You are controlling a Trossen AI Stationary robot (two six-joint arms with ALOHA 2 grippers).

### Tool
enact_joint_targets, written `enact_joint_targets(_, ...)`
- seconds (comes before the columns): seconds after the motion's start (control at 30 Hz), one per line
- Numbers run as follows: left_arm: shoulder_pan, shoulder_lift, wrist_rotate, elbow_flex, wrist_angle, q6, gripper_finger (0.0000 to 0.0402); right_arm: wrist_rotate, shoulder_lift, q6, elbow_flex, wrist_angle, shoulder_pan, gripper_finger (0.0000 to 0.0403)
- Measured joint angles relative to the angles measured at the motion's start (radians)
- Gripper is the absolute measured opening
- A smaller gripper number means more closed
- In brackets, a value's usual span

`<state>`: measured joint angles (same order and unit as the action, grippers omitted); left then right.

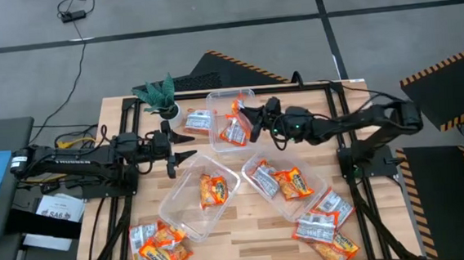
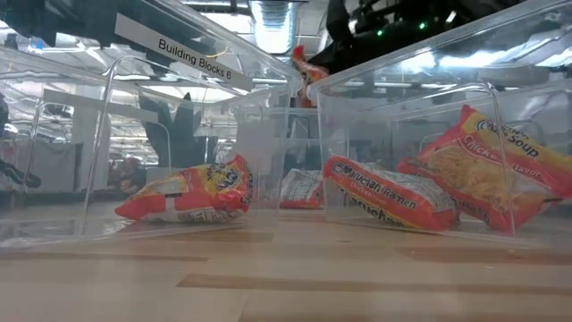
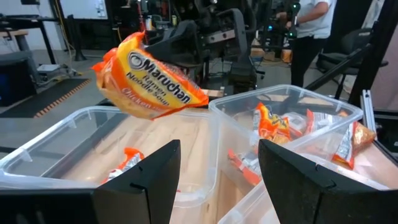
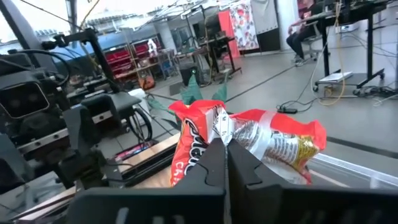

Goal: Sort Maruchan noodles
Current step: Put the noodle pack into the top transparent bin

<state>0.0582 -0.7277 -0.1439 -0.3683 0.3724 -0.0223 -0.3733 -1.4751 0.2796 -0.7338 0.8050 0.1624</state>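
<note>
Reaching over the far tub (image 1: pixel 213 98), the right hand (image 1: pixel 250 117) pinches an orange packet (image 1: pixel 237 123).

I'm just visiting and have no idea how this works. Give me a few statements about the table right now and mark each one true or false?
1. The right pincer is shut on an orange noodle packet. True.
2. That packet lies flat on the floor of a tub. False: it hangs in the air over the far clear tub, as the left wrist view shows.
3. The left pincer is open and holds nothing. True.
4. The potted plant stands inside a tub. False: it stands on the table beside the far tub.
5. All packets are already in tubs. False: loose packets lie on the table's near edge.
</note>
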Motion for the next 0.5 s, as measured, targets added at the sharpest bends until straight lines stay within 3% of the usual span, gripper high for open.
enact_joint_targets(0.2,0.0,0.0,0.0,0.0,-0.007,0.003,0.0203,0.062,-0.031,0.026,0.0,0.045,0.011,0.0057)
enact_joint_targets(0.5,0.0,0.0,0.0,0.0,-0.007,0.001,0.0203,0.138,-0.029,0.041,0.0,0.041,0.01,0.0226)
